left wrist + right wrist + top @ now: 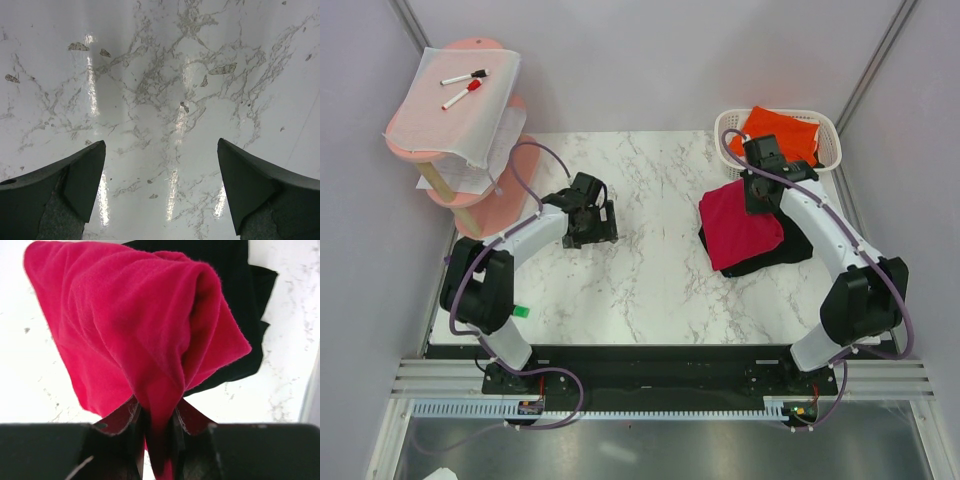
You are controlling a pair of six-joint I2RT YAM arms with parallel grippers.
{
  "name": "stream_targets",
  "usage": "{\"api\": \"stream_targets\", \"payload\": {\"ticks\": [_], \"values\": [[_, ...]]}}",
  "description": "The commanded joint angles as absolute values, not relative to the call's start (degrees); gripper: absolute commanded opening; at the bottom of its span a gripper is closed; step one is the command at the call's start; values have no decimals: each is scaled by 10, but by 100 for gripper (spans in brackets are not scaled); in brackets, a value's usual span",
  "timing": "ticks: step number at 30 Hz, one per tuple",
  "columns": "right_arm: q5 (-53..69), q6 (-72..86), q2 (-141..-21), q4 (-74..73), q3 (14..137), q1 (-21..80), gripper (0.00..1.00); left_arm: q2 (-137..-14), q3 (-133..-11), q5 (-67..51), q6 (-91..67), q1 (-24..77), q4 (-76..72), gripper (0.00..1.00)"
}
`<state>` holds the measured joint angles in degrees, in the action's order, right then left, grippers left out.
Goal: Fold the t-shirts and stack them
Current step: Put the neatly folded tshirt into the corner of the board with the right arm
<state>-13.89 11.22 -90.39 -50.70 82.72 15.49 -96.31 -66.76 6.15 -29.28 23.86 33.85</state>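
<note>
Right gripper (156, 415), jaws nearly together on a fold of the crimson t-shirt (125, 325), which lies atop the black t-shirt (235, 270) at the marble table (650, 290)'s right side; left gripper (161, 141) wide open, empty; I judge stacking underway, next needing a clean release, then the orange t-shirt (782, 132) in its basket (832, 140).

crimson t-shirt (738, 225), apparently plain black t-shirt (770, 262), orange t-shirt (785, 128), grey-veined white table (650, 290)
</note>
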Motion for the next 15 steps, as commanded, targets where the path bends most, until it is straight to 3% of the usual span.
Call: {"api": "stream_targets", "payload": {"ticks": [1,15], "values": [[-248,103,-925,-524,867,151,27,-971,-691,55,-276,239,335,100],[-423,106,-1049,-511,853,151,28,-981,-688,51,-276,240,334,100]]}}
